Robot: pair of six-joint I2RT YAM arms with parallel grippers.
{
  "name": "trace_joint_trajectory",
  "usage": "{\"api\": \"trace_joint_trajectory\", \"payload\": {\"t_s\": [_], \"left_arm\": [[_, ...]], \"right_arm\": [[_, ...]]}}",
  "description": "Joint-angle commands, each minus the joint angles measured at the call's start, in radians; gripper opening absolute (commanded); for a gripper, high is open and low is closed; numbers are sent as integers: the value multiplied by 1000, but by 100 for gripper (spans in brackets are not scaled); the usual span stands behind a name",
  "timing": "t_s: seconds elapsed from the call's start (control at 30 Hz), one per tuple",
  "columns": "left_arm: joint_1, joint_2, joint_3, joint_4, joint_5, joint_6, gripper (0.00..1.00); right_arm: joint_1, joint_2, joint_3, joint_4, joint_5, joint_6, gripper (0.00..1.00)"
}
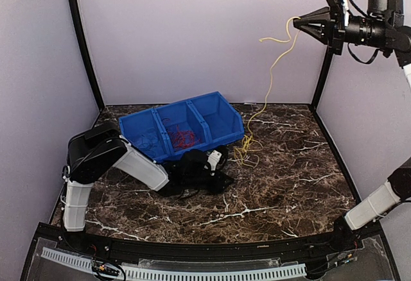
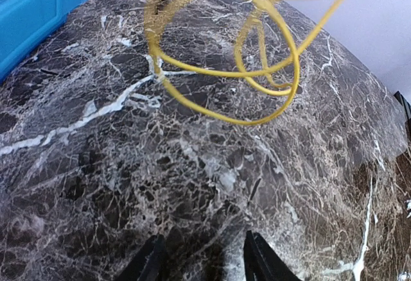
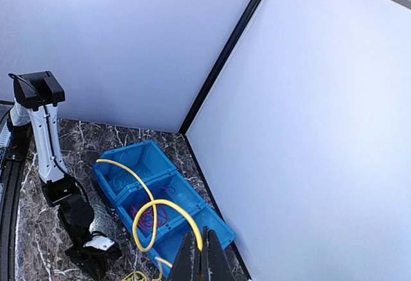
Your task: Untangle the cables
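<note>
The yellow cable (image 1: pixel 275 69) hangs from my right gripper (image 1: pixel 297 23), which is raised high at the back right and shut on its upper end (image 3: pixel 200 233). Its lower part lies coiled on the marble (image 1: pixel 246 153), just right of the blue bin (image 1: pixel 225 111). In the bin, a red cable (image 1: pixel 182 137) fills the middle compartment and a dark blue cable (image 1: pixel 149 141) the left one. My left gripper (image 1: pixel 226 179) sits low on the table in front of the bin. Its jaws (image 2: pixel 204 236) stand open with nothing between them, and the yellow loops (image 2: pixel 257 88) lie ahead, apart from its fingertips.
The bin's right compartment (image 1: pixel 217 115) holds nothing. Lilac walls with black corner posts (image 1: pixel 83 43) close in the marble table (image 1: pixel 289 185) on three sides. The left arm (image 3: pixel 45 140) reaches across the table's left half.
</note>
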Motion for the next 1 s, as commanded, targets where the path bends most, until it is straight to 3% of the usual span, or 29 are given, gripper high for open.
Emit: {"api": "trace_joint_trajectory", "payload": {"t_s": [0.0,0.13,0.4,0.57,0.8,0.97], "left_arm": [[-2,-97,-55,-20,-13,-14,42],[-2,-205,-137,65,3,-16,44],[-19,-305,-193,270,58,27,59],[-48,-255,-67,254,49,26,71],[-70,-146,114,239,61,74,72],[-70,-32,237,188,-10,64,71]], "right_arm": [[-17,-27,-10,48,-6,31,0],[-18,-84,-211,136,-16,39,0],[-17,-120,-411,207,-88,81,0],[-12,-118,-456,246,-125,115,0],[6,-116,-487,264,-133,130,0],[17,-118,-494,263,-132,132,0]]}}
